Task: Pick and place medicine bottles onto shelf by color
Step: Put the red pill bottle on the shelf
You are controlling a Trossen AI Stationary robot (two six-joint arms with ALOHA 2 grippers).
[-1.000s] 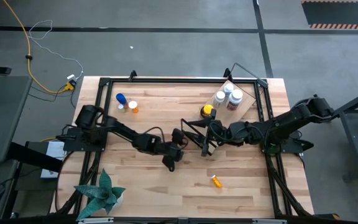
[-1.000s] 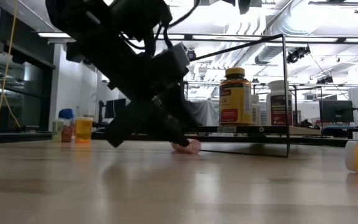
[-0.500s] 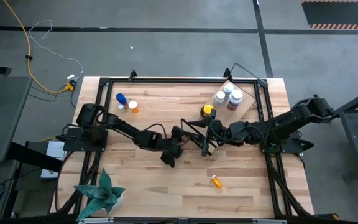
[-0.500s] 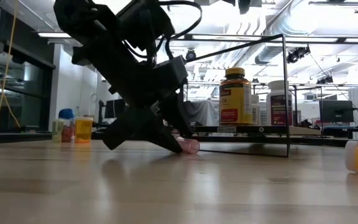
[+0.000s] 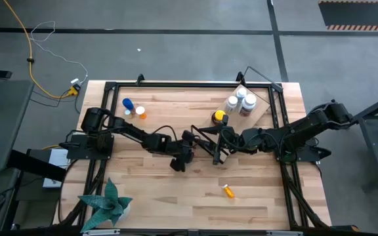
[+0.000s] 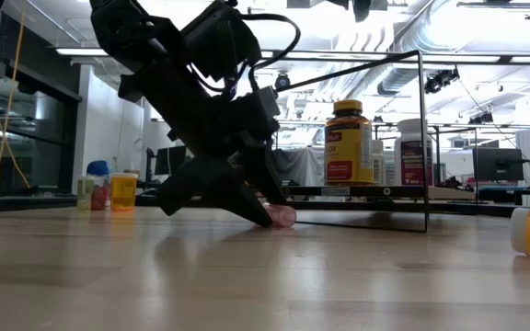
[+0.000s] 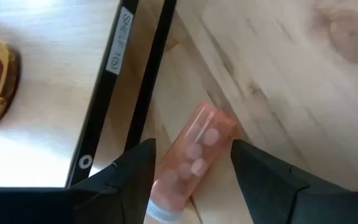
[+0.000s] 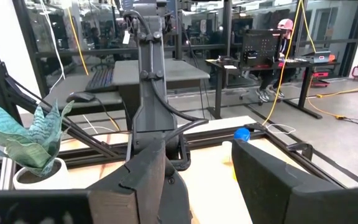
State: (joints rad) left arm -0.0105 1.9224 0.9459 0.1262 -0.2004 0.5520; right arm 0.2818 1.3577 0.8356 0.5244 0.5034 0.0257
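Left gripper [image 5: 179, 162] shifting up-table toward shelf [image 5: 258, 108] edge, lowering open fingers either side of lying pink bottle [image 7: 191, 158].

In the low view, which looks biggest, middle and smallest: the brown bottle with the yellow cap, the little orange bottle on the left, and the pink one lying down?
1. Brown bottle
2. Orange bottle
3. Pink bottle, partly hidden by the left gripper; distances differ, so true sizes are unsure.

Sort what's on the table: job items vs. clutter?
Job: pink bottle lying between the left gripper fingers; orange bottle; amber bottle and white bottles on the shelf; blue bottle.
Clutter: potted plant; idle right gripper.
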